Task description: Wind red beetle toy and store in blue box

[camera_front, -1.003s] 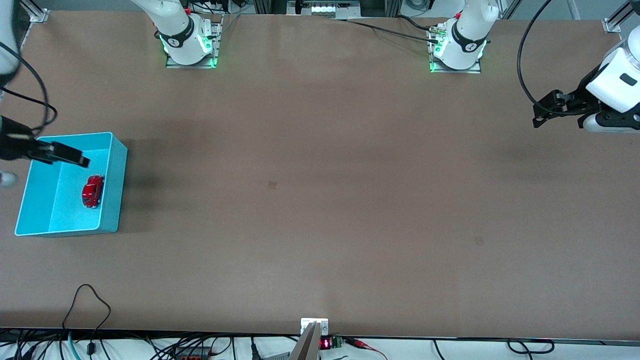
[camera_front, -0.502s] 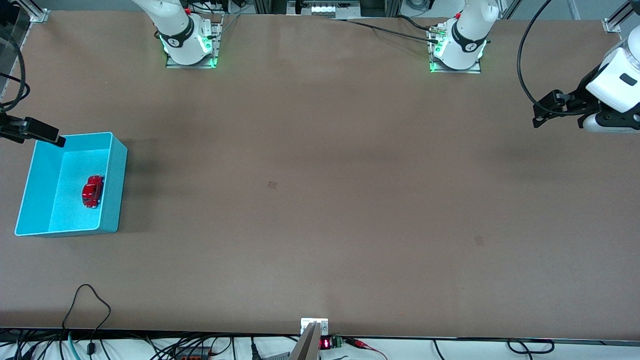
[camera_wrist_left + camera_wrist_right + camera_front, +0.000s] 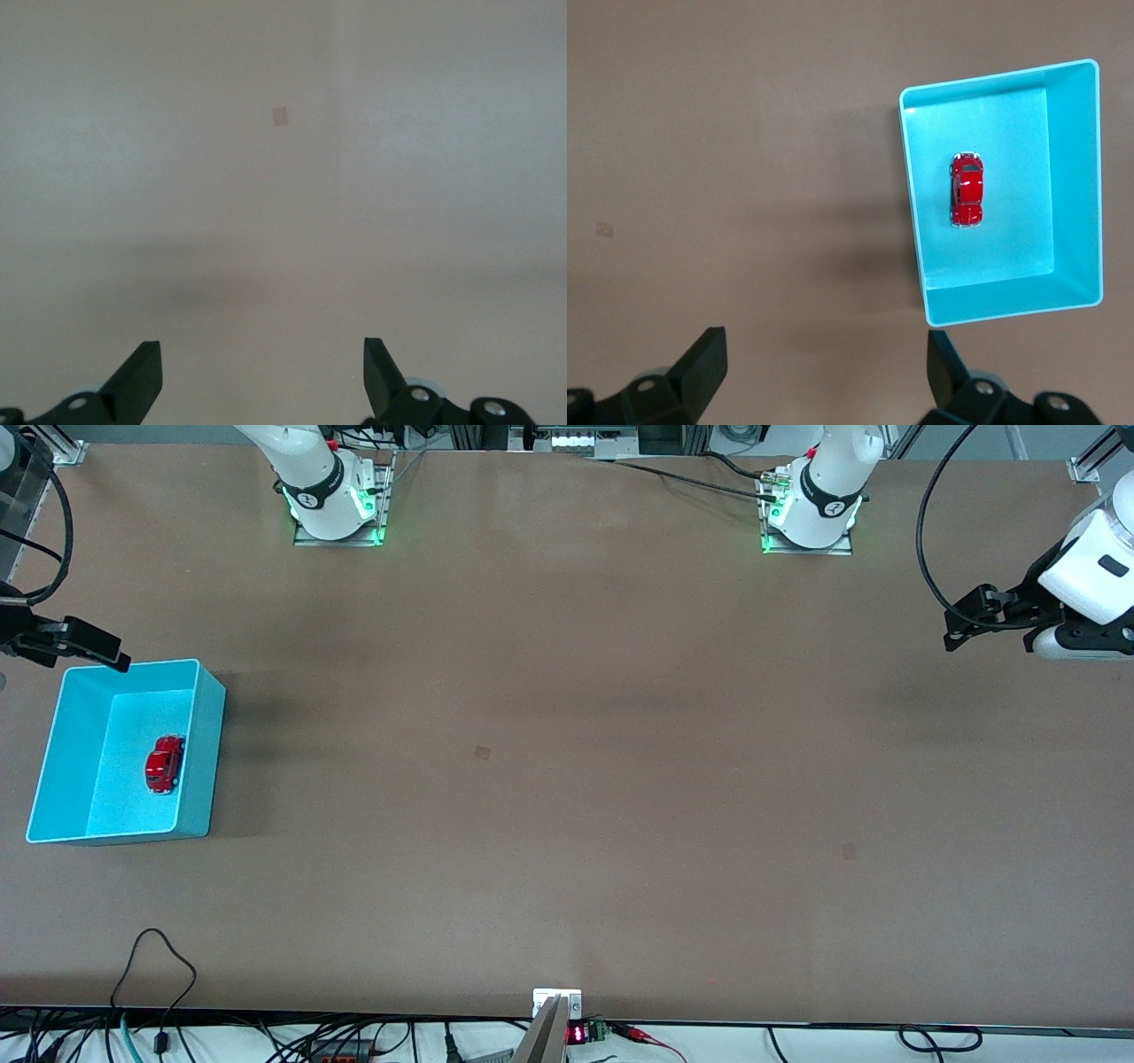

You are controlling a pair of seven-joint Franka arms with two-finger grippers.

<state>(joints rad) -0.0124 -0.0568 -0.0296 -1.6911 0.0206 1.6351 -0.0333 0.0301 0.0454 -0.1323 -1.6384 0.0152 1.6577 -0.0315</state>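
Front view: high, across the table (image 3: 567, 779), facing both bases. Right wrist view: looks down from well above — shares the blue box (image 3: 204, 744) (image 3: 914, 204) with the front view. Left wrist view: bare tabletop only — from a similar height.

Red beetle toy (image 3: 165, 763): glossy red, silvery trim. Blue box (image 3: 202, 717): light cyan, plain. Table (image 3: 567, 779): flat brown, small darker patches. Both grippers black: left gripper (image 3: 263, 376), right gripper (image 3: 827, 365).
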